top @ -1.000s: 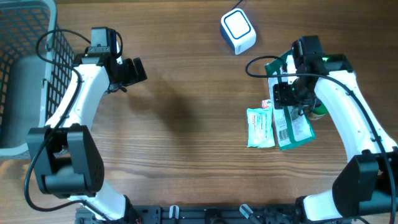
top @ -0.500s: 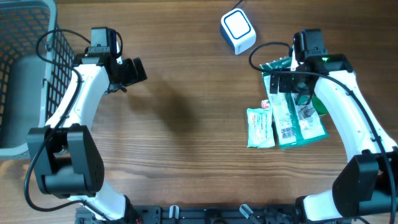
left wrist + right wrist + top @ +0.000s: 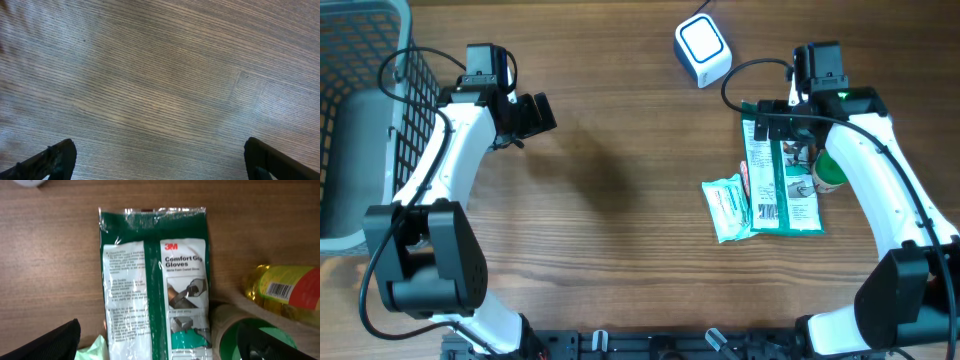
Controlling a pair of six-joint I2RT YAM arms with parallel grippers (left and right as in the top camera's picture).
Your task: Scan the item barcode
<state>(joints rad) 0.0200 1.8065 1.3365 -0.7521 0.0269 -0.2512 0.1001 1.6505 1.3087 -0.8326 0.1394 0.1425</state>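
Note:
The item, a green 3M gloves packet [image 3: 782, 185], lies flat on the table at the right, label side up, with a barcode [image 3: 768, 212] near its front left corner. The white and blue scanner [image 3: 703, 48] stands at the back, apart from the packet. My right gripper [image 3: 790, 128] hovers open over the packet's far end. In the right wrist view the packet [image 3: 155, 280] lies below the right gripper [image 3: 162, 350] and nothing is held. My left gripper [image 3: 535, 113] hangs open over bare wood at the left, and the left wrist view shows the left gripper [image 3: 160, 167] with nothing between its fingers.
A light green packet [image 3: 728, 208] lies against the item's left side. A green-topped tub and a yellow bottle [image 3: 285, 287] sit at its right. A grey wire basket [image 3: 360, 110] stands at the far left edge.
My right gripper has opened and let go of the gloves packet, then moved toward the back. The packet has turned and now lies straight; the light green packet has shifted left. The left arm is still.

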